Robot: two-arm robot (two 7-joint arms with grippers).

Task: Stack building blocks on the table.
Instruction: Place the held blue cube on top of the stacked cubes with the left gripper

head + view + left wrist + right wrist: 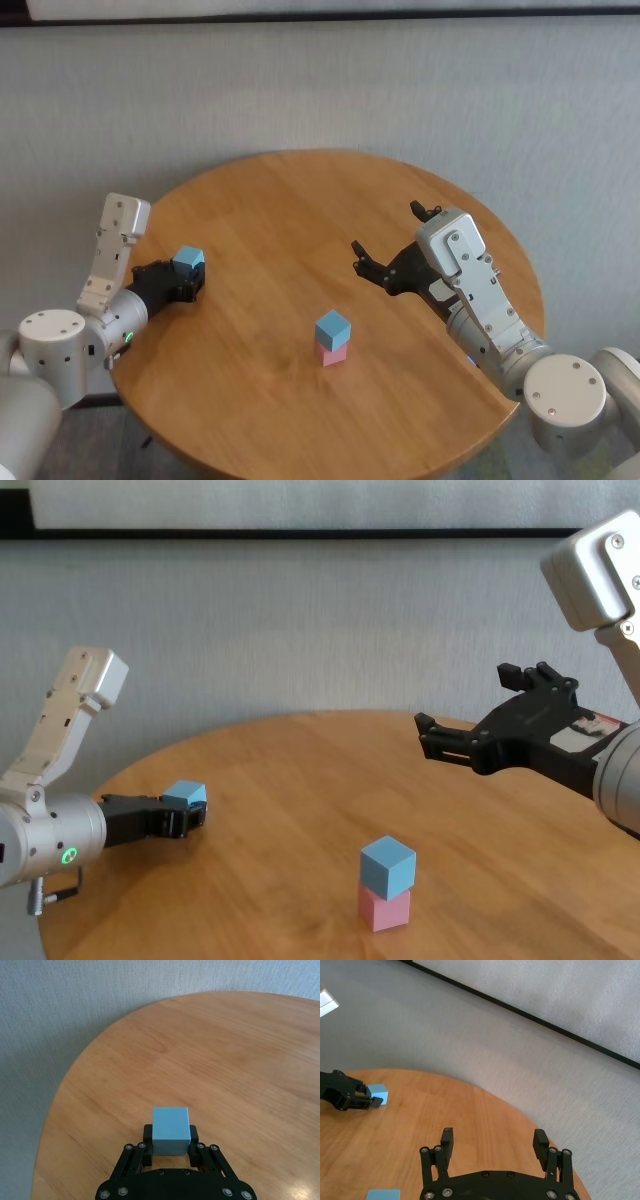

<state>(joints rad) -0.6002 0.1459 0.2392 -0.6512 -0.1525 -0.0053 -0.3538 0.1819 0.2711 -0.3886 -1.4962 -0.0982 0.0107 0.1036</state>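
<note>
on the large round honey-brown wood-grain table [270,200], a small matte light blue cube [333,328] sits on top of a small matte pale pink cube [333,352], the upper one turned slightly askew on the lower. the two-block stack stands toward the near middle of the tabletop, apart from both arms; in the chest view the light blue cube [388,865] and the pale pink cube [384,907] appear in the same order, blue over pink.

the left gripper [190,275], black-fingered, is low over the table's left side, well apart from the stack, with its fingers [148,1136] closed against the two sides of a second small matte light blue cube [171,1130]. the chest view shows that second cube [184,797] at the gripper's tip, close above the wood; whether it touches the surface cannot be told.

the right gripper [392,236] hangs over the table's right side, raised clear of the wood, its black fingers [446,1140] spread wide with nothing between them. it points toward the middle of the table, beyond and to the right of the stack. behind the table runs a pale textured wall [300,620].
</note>
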